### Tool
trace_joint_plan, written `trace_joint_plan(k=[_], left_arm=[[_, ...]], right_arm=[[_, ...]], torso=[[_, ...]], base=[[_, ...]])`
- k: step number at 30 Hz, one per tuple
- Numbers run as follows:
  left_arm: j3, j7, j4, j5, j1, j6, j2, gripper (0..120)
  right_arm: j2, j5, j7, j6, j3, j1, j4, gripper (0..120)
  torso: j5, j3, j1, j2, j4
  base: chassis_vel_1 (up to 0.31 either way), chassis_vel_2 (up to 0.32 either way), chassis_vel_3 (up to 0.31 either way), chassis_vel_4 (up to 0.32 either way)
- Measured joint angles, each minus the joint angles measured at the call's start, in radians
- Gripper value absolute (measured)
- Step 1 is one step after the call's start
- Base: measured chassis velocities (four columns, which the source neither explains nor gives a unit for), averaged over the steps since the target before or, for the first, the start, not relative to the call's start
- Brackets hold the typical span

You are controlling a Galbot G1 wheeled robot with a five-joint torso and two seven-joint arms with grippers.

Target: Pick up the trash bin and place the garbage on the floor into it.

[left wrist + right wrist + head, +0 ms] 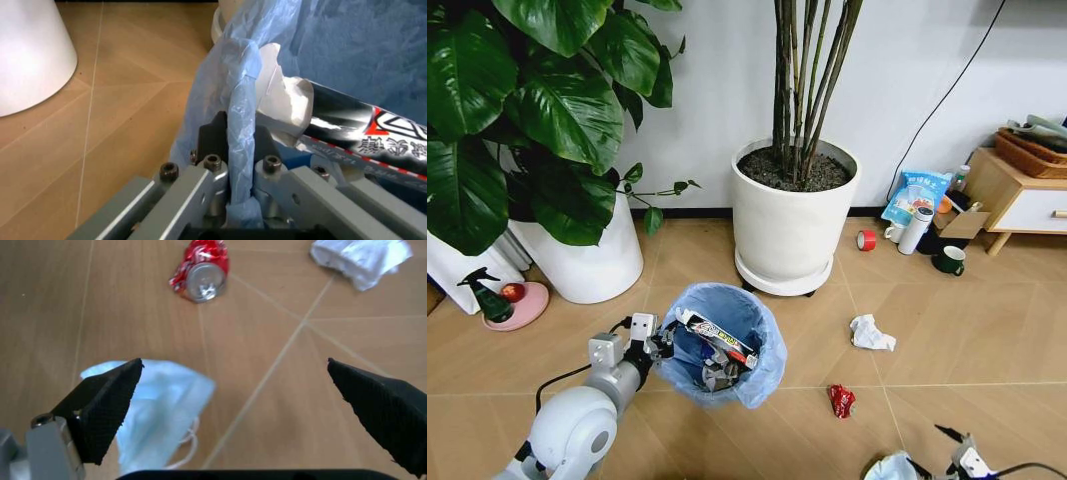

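The trash bin (762, 365), lined with a light-blue bag, stands on the tan floor (947, 330) in front of me. My left gripper (655, 340) is shut on its rim, and the bag's edge (241, 125) is pinched between the fingers. A printed tube (717, 338) (360, 132) and other litter lie inside. Low at the right, my right gripper (949, 440) (247, 405) hangs open just above a pale teal mask (157, 410) (892, 467). A crushed red can (841, 400) (200, 272) and a crumpled white tissue (871, 333) (363, 257) lie beyond it.
A big white plant pot (792, 225) stands behind the bin, another (582, 260) to the left. A red tape roll (866, 240), white bottle (916, 230), green mug (950, 260) and blue packet (915, 195) sit by a wooden cabinet (1017, 195). A pink dish (517, 305) lies far left.
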Motion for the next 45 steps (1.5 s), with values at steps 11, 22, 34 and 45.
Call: trace_joint_plan(k=[11,22,34,45], left_arm=[[0.0,0.0,-0.001,-0.016,-0.005,0.001,0.023,0],[-0.003,0.004,-0.001,-0.029,-0.007,0.002,0.038,0],[-0.004,0.005,-0.002,-0.032,-0.011,0.002,0.039,0],[-0.005,0.004,-0.007,-0.031,-0.009,0.002,0.04,0]], right_arm=[[0.114,-0.06,0.02,0.019,-0.068,0.095,-0.092,100],[0.167,-0.083,0.037,0.022,-0.079,0.136,-0.166,90],[0.2,-0.096,0.042,0.027,-0.077,0.173,-0.221,41],[0.222,-0.086,0.079,0.035,-0.06,0.177,-0.231,3]], torso=[[-0.0001,0.0,0.0,0.0,0.0001],[0.0,0.0,0.0,0.0,0.0],[-0.0002,0.0,0.0,0.0,-0.0001],[0.0003,0.0,0.0,0.0,-0.0001]], base=[[0.0,0.0,0.0,0.0],[0.0,0.0,0.0,0.0],[0.0,0.0,0.0,0.0],[0.0,0.0,0.0,0.0]])
